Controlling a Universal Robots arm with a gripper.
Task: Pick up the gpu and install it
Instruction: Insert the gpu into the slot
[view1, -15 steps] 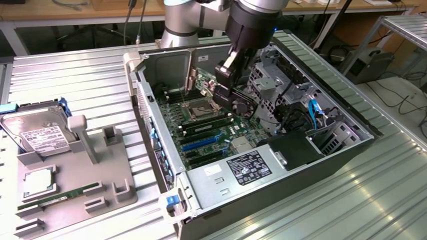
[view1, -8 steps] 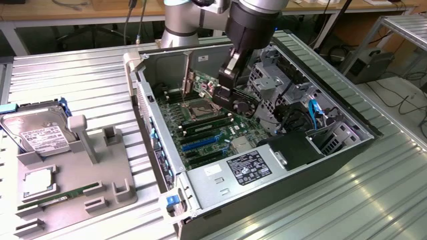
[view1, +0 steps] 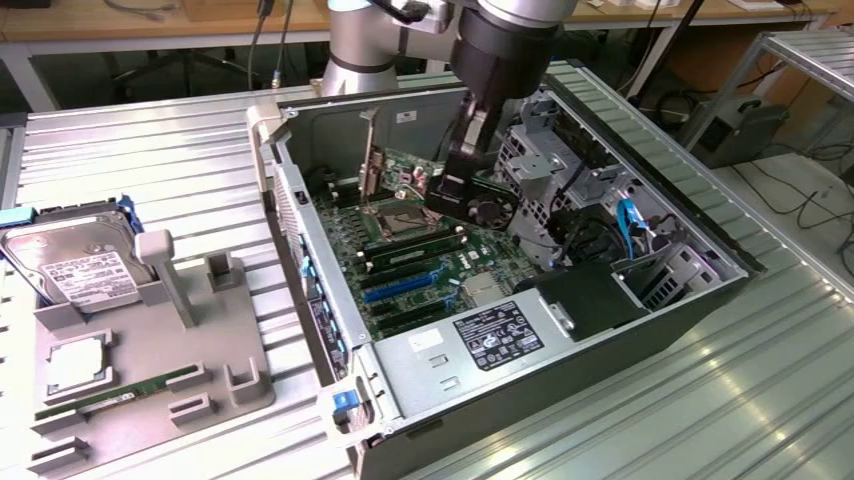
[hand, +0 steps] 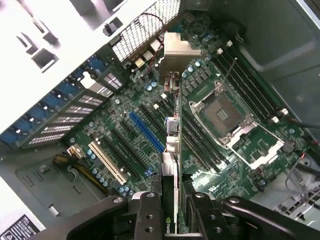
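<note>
An open computer case (view1: 534, 330) lies on its side on a ribbed metal table (view1: 160, 150). A robot arm (view1: 501, 50) reaches down into it. The claw (hand: 172, 197) is clamped on the gpu (hand: 171, 150), gripping it near the middle. The card stands on edge just above the motherboard (view1: 461, 262), with its silver bracket (hand: 177, 50) toward the case's rear wall.

The largest risk is misalignment. If the card's lower edge is off line with its slot, pressing down could load the board or a neighbouring slot instead. The card seems to hang near the blue slot (hand: 146, 131), though which slot lies directly under it is unclear from this angle. A lesser risk is the bracket catching on the rear wall. Smaller again, the thin card could pivot in the claw, or swing toward the open processor socket (hand: 222, 112) close by.

Counted:
- one case
- one arm
- one grey fixture tray (view1: 147, 340) at the exterior view's left
- one motherboard
- one hard drive (view1: 80, 265)
- one gpu
- one green RAM stick (view1: 120, 395)
- one processor socket
- one blue slot
- one cream slot (hand: 107, 162)
- several black slots
</note>
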